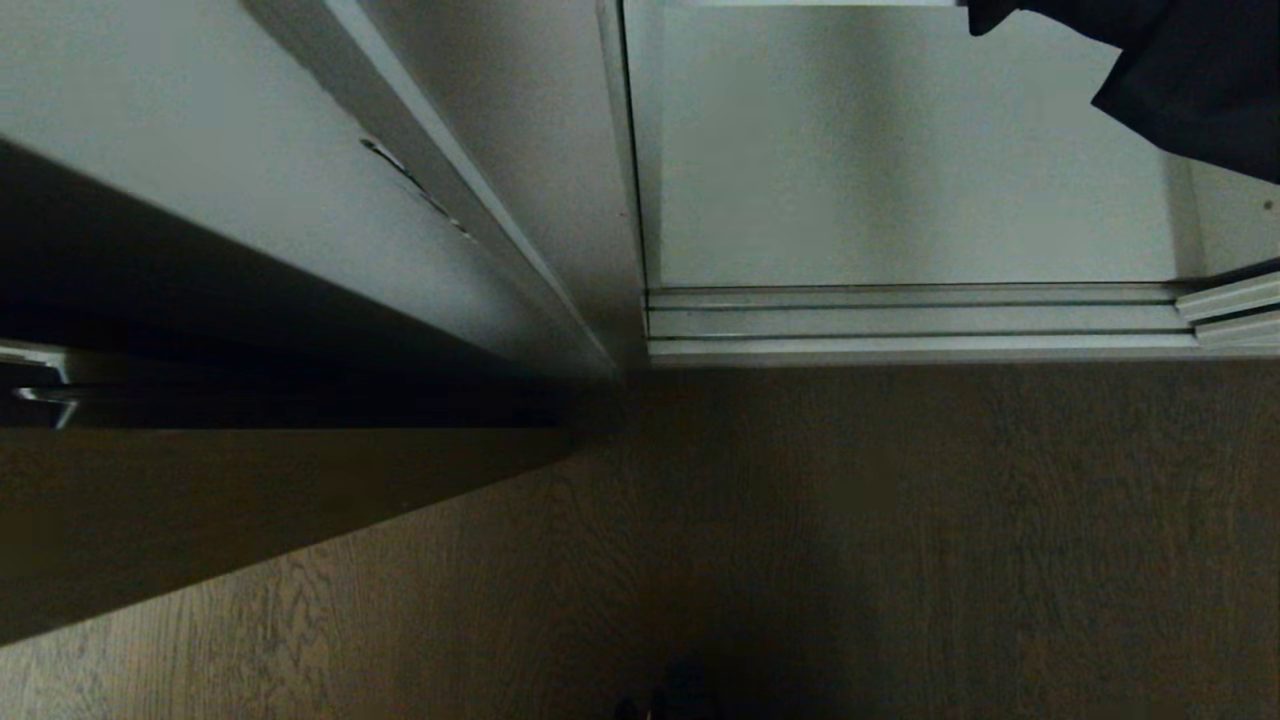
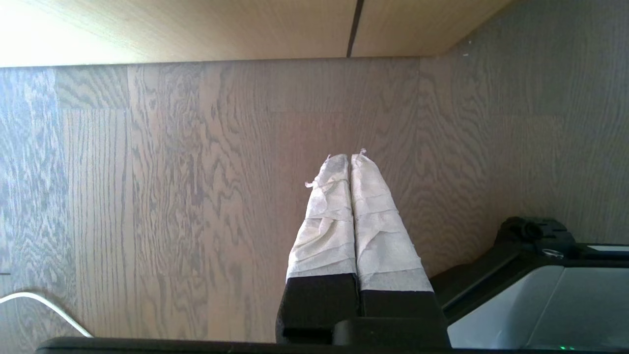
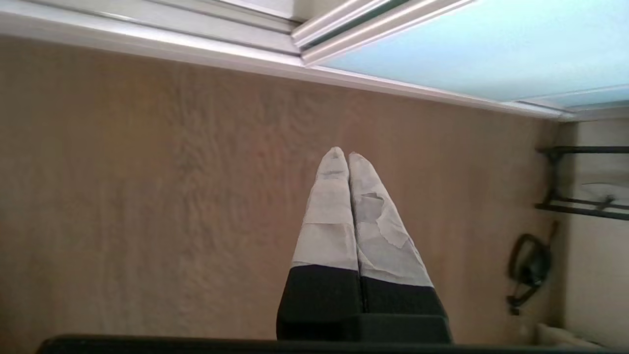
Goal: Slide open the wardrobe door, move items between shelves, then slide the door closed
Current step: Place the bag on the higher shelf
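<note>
The wardrobe compartment stands open in the head view, showing a plain white inner board [image 1: 900,170] behind the floor track [image 1: 900,320]. A black fabric bundle [image 1: 1190,70] hangs into the compartment's upper right corner. The sliding wardrobe door's lower frame corner [image 1: 1235,300] sits at the right end of the track. In the right wrist view its pale aqua glass [image 3: 442,54] shows beyond my right gripper [image 3: 346,155], which is shut and empty over the wooden floor. My left gripper [image 2: 350,157] is also shut and empty above the floor. Neither gripper shows in the head view.
A grey cabinet panel [image 1: 250,180] juts out on the left of the head view, dark underneath. Tan wood-grain furniture [image 2: 196,29] borders the floor in the left wrist view, with the robot's base [image 2: 540,295] beside my left gripper. A black rack [image 3: 580,182] and a dark object [image 3: 528,265] stand by the far wall.
</note>
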You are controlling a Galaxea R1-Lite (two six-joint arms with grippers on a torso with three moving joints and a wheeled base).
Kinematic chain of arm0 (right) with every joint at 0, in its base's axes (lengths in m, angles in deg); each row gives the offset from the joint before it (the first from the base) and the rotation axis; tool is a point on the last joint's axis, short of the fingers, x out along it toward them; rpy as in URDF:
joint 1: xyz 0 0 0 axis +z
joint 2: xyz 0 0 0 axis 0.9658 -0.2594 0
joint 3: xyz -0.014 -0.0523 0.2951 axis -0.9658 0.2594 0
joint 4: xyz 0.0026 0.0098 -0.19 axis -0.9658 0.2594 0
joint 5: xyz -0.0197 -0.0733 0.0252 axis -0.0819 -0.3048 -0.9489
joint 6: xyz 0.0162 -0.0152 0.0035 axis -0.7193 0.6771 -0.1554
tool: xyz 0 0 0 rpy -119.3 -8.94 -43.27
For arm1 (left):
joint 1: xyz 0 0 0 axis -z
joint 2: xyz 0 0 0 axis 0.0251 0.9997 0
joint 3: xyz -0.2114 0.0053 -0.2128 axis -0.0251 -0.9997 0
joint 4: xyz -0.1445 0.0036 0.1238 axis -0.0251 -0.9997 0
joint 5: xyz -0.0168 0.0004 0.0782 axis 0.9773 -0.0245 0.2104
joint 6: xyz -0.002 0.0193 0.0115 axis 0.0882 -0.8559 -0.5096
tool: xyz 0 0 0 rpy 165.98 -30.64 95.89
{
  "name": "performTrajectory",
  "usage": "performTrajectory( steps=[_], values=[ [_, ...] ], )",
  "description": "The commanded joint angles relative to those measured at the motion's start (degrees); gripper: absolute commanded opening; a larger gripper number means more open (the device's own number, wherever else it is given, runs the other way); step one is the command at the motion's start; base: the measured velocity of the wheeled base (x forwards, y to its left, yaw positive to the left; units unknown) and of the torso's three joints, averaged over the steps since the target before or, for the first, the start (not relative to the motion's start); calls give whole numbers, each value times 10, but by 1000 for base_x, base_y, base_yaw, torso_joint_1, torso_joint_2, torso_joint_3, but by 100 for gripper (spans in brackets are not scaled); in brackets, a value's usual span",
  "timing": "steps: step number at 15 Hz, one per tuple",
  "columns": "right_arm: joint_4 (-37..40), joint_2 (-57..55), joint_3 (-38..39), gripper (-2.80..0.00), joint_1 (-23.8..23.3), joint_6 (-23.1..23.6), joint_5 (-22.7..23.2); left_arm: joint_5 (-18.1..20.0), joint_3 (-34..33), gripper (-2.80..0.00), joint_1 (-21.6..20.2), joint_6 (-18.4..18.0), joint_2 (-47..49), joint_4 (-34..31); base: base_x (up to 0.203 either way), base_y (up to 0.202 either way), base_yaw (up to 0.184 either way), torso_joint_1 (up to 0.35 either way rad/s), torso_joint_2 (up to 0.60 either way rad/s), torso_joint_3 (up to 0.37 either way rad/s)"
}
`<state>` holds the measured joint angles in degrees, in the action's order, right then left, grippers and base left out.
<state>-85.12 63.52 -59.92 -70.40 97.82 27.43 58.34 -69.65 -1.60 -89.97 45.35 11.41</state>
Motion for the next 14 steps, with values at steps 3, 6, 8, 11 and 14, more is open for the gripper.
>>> performTrajectory(
  steps=[3,6,8,11,14],
  values=[
    [2,-28,3,-280,25,11,7,0,0,-280,0,0,0,0,0,0,0,0,0,0],
    [8,-93,-68,-280,31,11,13,0,0,-280,0,0,0,0,0,0,0,0,0,0],
    [15,-120,-105,-280,34,17,45,0,0,-280,0,0,0,0,0,0,0,0,0,0],
    [19,-141,-130,-280,35,43,82,0,0,-280,0,0,0,0,0,0,0,0,0,0],
    [16,-148,-136,-280,36,81,129,0,0,-280,0,0,0,0,0,0,0,0,0,0]
  ],
)
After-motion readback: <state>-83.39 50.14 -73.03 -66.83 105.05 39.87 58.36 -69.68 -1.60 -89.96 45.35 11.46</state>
